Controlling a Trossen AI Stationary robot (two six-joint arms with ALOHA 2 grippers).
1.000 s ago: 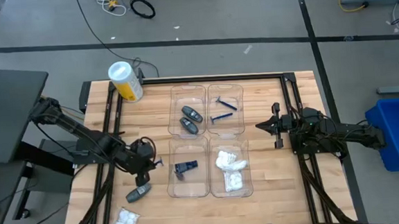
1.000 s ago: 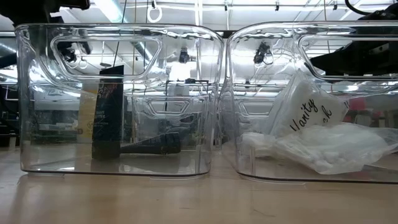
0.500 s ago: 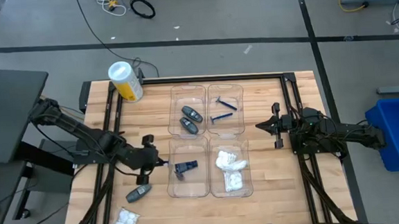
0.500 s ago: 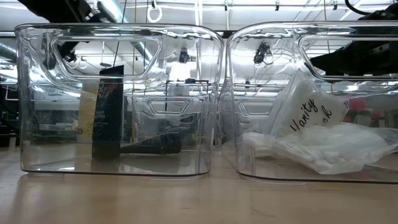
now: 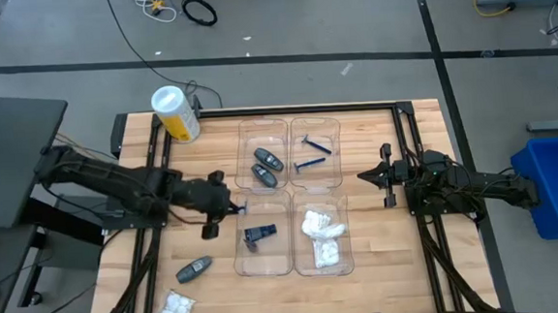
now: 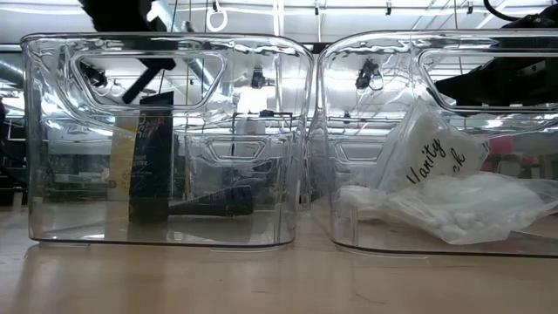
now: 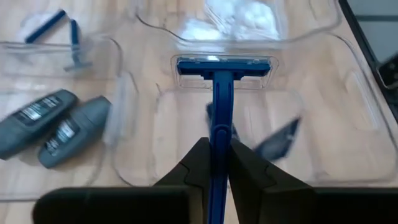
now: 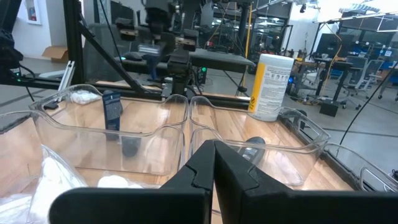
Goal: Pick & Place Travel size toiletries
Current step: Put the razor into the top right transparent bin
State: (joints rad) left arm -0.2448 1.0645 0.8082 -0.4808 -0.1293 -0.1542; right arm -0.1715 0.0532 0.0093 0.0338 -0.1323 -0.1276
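We see the left gripper clamped on the handle of a blue razor, its head pointing ahead over the rim of the near-left tray. In the left wrist view the razor head sits above that tray's edge, with a dark cone piece lying inside. Just beside it, the near-right tray holds white packets; the far-left tray holds two grey tubes, and the far-right tray holds two more razors. The four trays stand close together, walls nearly touching, so we find open wood only around the group. On the bare table at the left lie a loose tube and a loose packet, well apart from the trays. The left arm stretches low from the left edge toward the centre. The right gripper rests with fingers closed and empty, near the right side of the trays, its arm extended level.
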